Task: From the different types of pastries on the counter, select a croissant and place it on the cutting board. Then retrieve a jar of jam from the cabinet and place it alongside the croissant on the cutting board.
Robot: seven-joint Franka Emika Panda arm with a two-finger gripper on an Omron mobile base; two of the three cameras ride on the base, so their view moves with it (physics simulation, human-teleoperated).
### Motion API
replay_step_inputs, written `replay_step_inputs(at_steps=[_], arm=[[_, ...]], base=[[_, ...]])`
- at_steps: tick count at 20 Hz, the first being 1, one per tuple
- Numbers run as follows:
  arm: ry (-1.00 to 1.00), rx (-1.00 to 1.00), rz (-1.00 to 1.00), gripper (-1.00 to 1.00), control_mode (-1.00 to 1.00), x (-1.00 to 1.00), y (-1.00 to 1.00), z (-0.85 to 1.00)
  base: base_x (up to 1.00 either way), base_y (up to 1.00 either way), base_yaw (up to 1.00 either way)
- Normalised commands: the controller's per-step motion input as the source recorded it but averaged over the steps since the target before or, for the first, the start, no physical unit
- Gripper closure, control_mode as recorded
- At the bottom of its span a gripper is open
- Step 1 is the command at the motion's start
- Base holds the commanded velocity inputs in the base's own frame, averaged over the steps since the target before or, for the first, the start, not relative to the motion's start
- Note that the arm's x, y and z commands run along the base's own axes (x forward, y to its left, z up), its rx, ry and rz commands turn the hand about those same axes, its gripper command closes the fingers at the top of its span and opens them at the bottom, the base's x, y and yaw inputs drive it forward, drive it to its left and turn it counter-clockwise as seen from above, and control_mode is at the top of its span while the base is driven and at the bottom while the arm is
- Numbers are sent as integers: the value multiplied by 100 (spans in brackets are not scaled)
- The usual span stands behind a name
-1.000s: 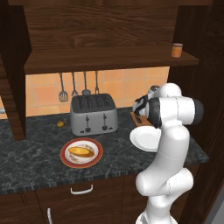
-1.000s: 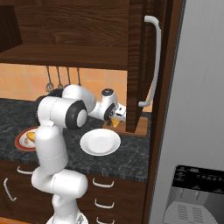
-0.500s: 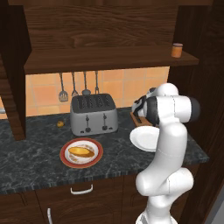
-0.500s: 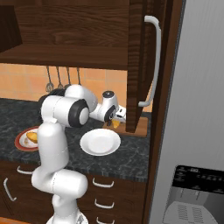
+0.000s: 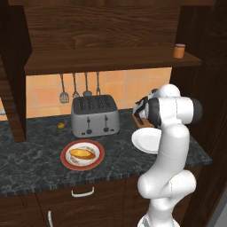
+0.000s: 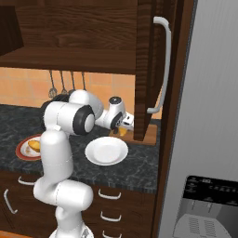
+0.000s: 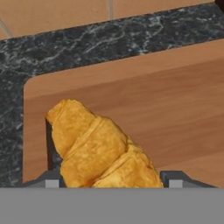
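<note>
While over cutting board (image 7: pixel 144 92), croissant (image 7: pixel 100 151) between jaws.

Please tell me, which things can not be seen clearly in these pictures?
- Gripper: in the hand view its fingertips are cut off at the bottom and the croissant covers the gap, so grip or release is unclear.
- Cutting board: in the right base view the cabinet door hides part of it.
- Jam jar: too small in the left base view to read details.
</note>
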Motion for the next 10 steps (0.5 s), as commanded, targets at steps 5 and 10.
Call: replay_step_inputs(at_steps=[5, 10], arm=[[0, 3, 0, -100, -100, 0, 0, -1], [0, 0, 0, -100, -100, 0, 0, 0]], base=[[0, 0, 0], [0, 0, 0]])
